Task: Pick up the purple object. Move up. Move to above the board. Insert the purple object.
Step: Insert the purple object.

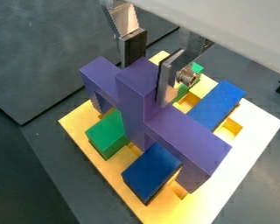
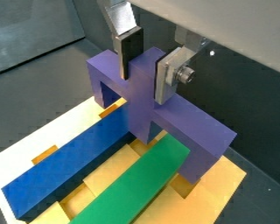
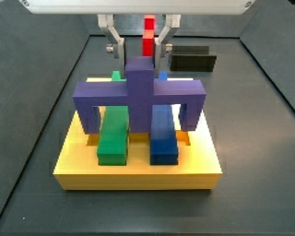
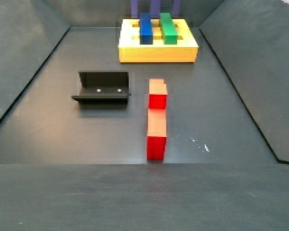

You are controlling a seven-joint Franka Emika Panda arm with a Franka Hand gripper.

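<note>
The purple object (image 1: pixel 149 114) (image 2: pixel 166 118) (image 3: pixel 137 92) hangs over the green bar (image 3: pixel 112 138) and blue bar (image 3: pixel 164 143) on the yellow board (image 3: pixel 137 171). Its three legs hang just above the board's top. My gripper (image 1: pixel 150 77) (image 2: pixel 145 83) (image 3: pixel 140 55) is directly over it. The fingers lie against both sides of the raised central ridge, shut on it. In a side view from far off, the board (image 4: pixel 159 54) is at the back and only the purple legs (image 4: pixel 136 7) show.
A red block (image 4: pixel 157 117) (image 3: pixel 149 46) lies mid-floor. The dark fixture (image 4: pixel 101 87) (image 3: pixel 191 60) is beside it. Grey walls enclose the floor on both sides.
</note>
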